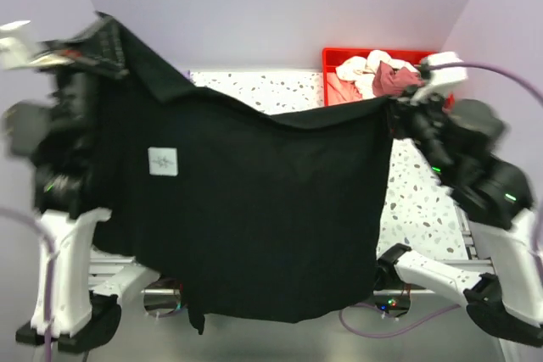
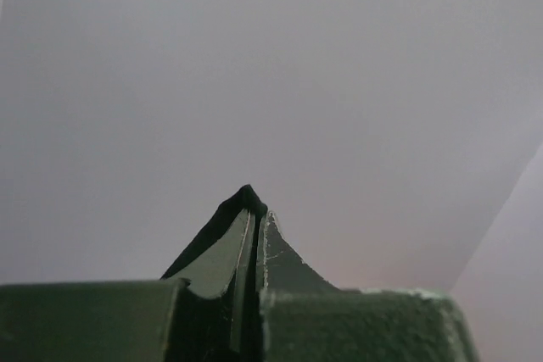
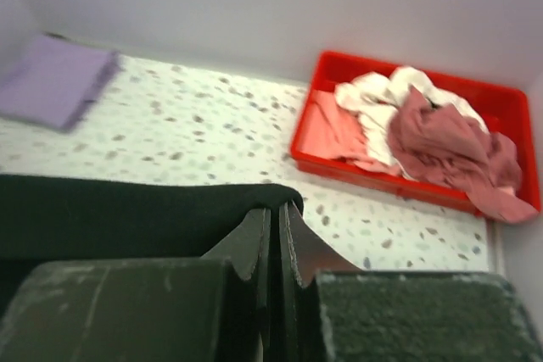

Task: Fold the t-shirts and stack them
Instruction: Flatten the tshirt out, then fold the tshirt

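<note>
Two robot arms hold a large black t-shirt (image 1: pixel 254 209) spread between them like a curtain, seen from above and behind.

At the far left, the left tool (image 2: pixel 259 218) is closed on one top corner of the shirt. A sliver of black cloth shows pinched at its tips, with only blank wall beyond.

From that corner the shirt's top edge runs across to the right and sags in the middle. The cloth hangs down from it toward the arm bases and hides most of the speckled table (image 3: pixel 195 125). A small white label (image 1: pixel 162 161) shows on the left half of the shirt.

At the right, the right tool (image 3: pixel 276 214) is closed on the other top corner, and the black edge leads off to its left.

The held edge is the long axis, lying left to right, with one tool at each end and the right end nearer. The left end sits higher in the overhead view. Laying the shirt flat would probably need both tools to move together.

Beyond the shirt, a folded lavender t-shirt (image 3: pixel 55 78) lies at the table's far left. At the far right, a red tray (image 1: pixel 356 52) holds crumpled pink (image 3: pixel 335 129), white (image 3: pixel 382 99) and dusty-rose (image 3: pixel 441 137) shirts.
</note>
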You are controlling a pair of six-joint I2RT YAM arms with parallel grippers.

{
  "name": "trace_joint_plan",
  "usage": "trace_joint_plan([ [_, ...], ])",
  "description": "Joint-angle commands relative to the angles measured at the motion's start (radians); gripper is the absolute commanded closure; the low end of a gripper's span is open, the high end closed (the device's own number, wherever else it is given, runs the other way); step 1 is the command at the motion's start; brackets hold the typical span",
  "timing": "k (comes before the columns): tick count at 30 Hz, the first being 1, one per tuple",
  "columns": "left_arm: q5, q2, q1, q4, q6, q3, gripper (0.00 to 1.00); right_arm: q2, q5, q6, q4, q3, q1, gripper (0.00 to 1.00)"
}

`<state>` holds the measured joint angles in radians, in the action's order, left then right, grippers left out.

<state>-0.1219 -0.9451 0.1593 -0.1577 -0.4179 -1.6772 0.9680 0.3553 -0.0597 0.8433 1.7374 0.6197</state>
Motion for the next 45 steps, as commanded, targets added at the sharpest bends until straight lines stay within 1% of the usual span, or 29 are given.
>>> trace_joint_plan([
  [1, -0.054, -0.104, -0.001, 0.092, 0.027, 0.236, 1.0, 0.066, 0.273, 0.018, -0.173, -0.216, -0.006, 1.0],
  [2, -0.055, -0.128, -0.001, 0.128, 0.025, 0.284, 1.0, 0.107, 0.274, 0.023, -0.203, -0.26, -0.015, 1.0],
  [3, -0.102, -0.268, 0.002, 0.195, -0.002, 0.429, 1.0, 0.198, 0.189, 0.011, -0.29, -0.354, -0.082, 1.0],
  [4, -0.102, -0.27, 0.002, 0.196, -0.002, 0.43, 1.0, 0.199, 0.188, 0.011, -0.291, -0.355, -0.083, 1.0],
  [5, -0.104, -0.315, 0.002, 0.228, -0.005, 0.46, 1.0, 0.233, 0.106, -0.003, -0.315, -0.412, -0.116, 1.0],
  [6, -0.096, -0.364, 0.0, 0.278, -0.01, 0.496, 1.0, 0.32, 0.055, -0.011, -0.375, -0.435, -0.185, 1.0],
  [7, -0.072, -0.468, 0.0, 0.297, -0.007, 0.501, 1.0, 0.362, 0.022, -0.005, -0.419, -0.464, -0.208, 1.0],
  [9, -0.023, -0.578, 0.0, 0.34, 0.028, 0.479, 1.0, 0.473, -0.012, 0.001, -0.501, -0.495, -0.262, 1.0],
  [10, -0.022, -0.686, 0.0, 0.336, 0.039, 0.455, 1.0, 0.586, -0.025, 0.03, -0.524, -0.493, -0.273, 1.0],
  [11, -0.016, -0.739, 0.0, 0.316, 0.047, 0.423, 1.0, 0.641, -0.041, 0.032, -0.526, -0.457, -0.296, 1.0],
  [12, -0.01, -0.826, 0.0, 0.273, 0.051, 0.356, 1.0, 0.69, -0.085, 0.038, -0.517, -0.431, -0.304, 1.0],
  [13, -0.005, -0.86, 0.0, 0.264, 0.054, 0.331, 1.0, 0.783, -0.09, 0.04, -0.509, -0.406, -0.311, 1.0],
  [14, -0.001, -0.889, 0.0, 0.273, 0.056, 0.314, 1.0, 0.817, -0.082, 0.041, -0.504, -0.362, -0.319, 1.0],
  [16, 0.002, -0.949, 0.002, 0.268, 0.062, 0.275, 1.0, 0.88, -0.072, 0.043, -0.494, -0.332, -0.325, 1.0],
  [18, -0.002, -0.972, 0.0, 0.27, 0.067, 0.264, 1.0, 0.888, -0.073, 0.046, -0.504, -0.317, -0.334, 1.0],
  [23, -0.021, -0.979, 0.0, 0.277, 0.079, 0.278, 1.0, 0.885, -0.093, 0.055, -0.515, -0.309, -0.347, 1.0],
  [29, -0.035, -0.896, 0.0, 0.238, 0.035, 0.359, 1.0, 0.871, -0.111, 0.104, -0.471, -0.306, -0.347, 1.0],
  [35, -0.062, -0.718, 0.006, 0.186, -0.093, 0.532, 1.0, 0.784, -0.125, 0.142, -0.449, -0.358, -0.348, 1.0],
  [36, -0.08, -0.674, 0.016, 0.179, -0.102, 0.553, 1.0, 0.763, -0.125, 0.149, -0.444, -0.364, -0.347, 1.0],
  [38, -0.094, -0.632, 0.025, 0.161, -0.123, 0.6, 1.0, 0.747, -0.128, 0.156, -0.438, -0.375, -0.347, 1.0],
  [41, -0.114, -0.554, 0.039, 0.156, -0.153, 0.646, 1.0, 0.718, -0.134, 0.167, -0.428, -0.386, -0.347, 1.0],
  [45, -0.157, -0.476, 0.055, 0.041, -0.2, 0.654, 1.0, 0.689, -0.162, 0.198, -0.391, -0.395, -0.347, 1.0],
])
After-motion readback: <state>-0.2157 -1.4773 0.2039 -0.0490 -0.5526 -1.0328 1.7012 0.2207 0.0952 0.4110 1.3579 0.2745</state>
